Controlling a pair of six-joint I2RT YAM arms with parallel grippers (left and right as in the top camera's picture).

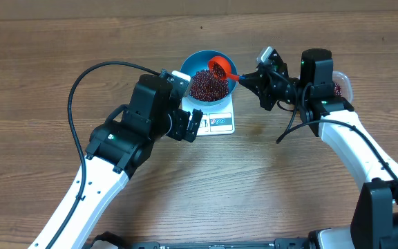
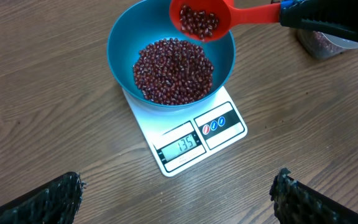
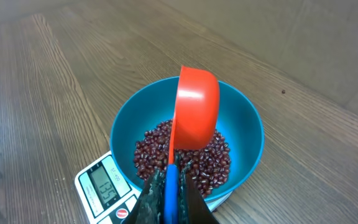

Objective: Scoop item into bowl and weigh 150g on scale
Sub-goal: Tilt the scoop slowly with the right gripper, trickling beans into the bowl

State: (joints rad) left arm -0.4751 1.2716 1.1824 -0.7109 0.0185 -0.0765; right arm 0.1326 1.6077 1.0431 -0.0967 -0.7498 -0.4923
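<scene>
The right gripper (image 3: 171, 182) sat closest to its wrist camera, its dark fingers (image 3: 190, 202) clenched on the blue-tipped handle of a red scoop (image 3: 195, 107). The scoop hung above the blue bowl (image 3: 246, 134), tilted in the right wrist view with its smooth underside toward the lens. From the left wrist view its cup faced up over the bowl's far rim and carried a small load of maroon beans (image 2: 199, 21). The bowl stood on the white scale (image 2: 166, 119) and covered most of the platform. A loose heap of the same beans filled the bowl's floor. The scale's display (image 2: 180, 145) faced the left arm and read 135, with a button panel just beside it.

The left gripper (image 2: 178, 186) hovered near the scale's display edge, released, with jaws spread wide and nothing between them. A clear tub (image 2: 319, 42) holding more beans stood on the wooden worktop (image 1: 254, 180) behind the right gripper, apart from the scale.
</scene>
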